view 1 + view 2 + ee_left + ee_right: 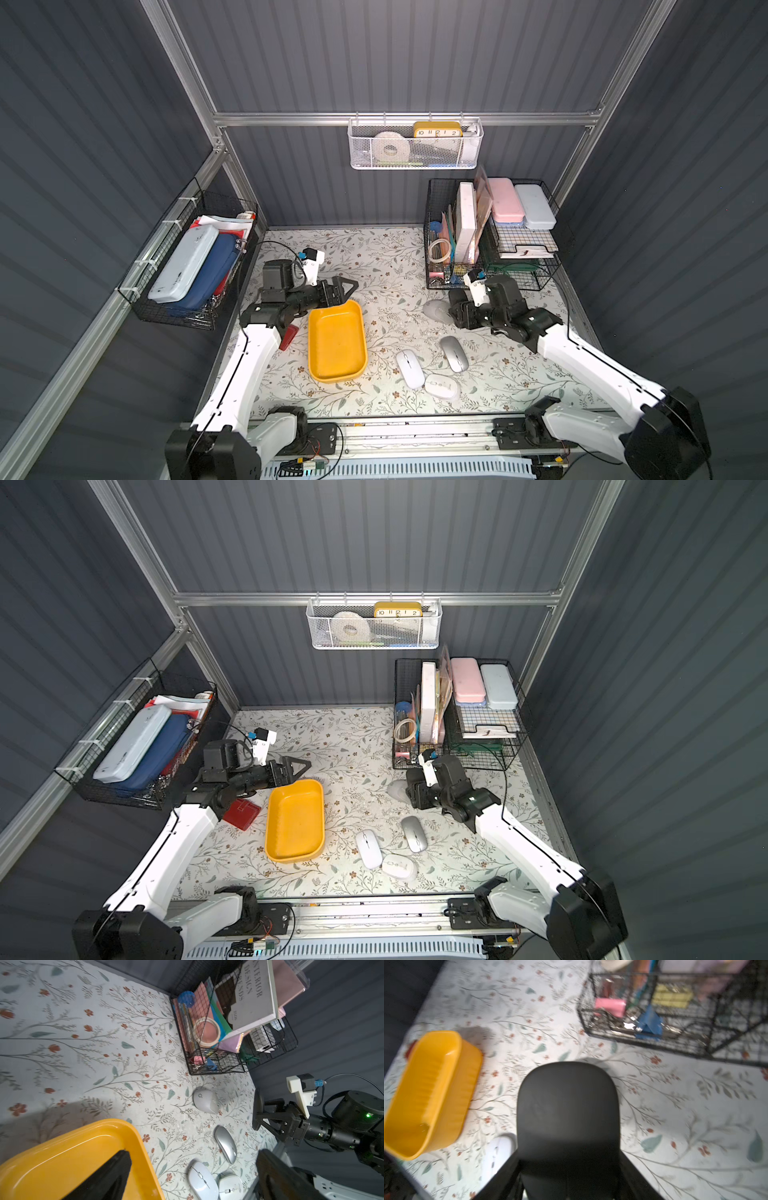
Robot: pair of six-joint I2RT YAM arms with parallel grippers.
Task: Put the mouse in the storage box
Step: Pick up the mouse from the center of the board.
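Left fingers (112,1172) spread | right fingers (566,1105) closed | nearby mouse (205,1102) pale, domed | storage box (336,345) yellow

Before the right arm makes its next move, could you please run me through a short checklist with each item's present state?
1. The shallow yellow plastic storage box is empty: ok.
2. The rounded pale grey mouse lies free on the floral table, apart from the right gripper: ok.
3. The right gripper has its jaws open for a grasp: not ok, they are shut on a black object.
4. The left gripper is clear of the box: not ok, its open jaws hang at the far rim.
5. The silver mouse, slim white mouse and rounded white mouse lie off the straight line to the box: ok.
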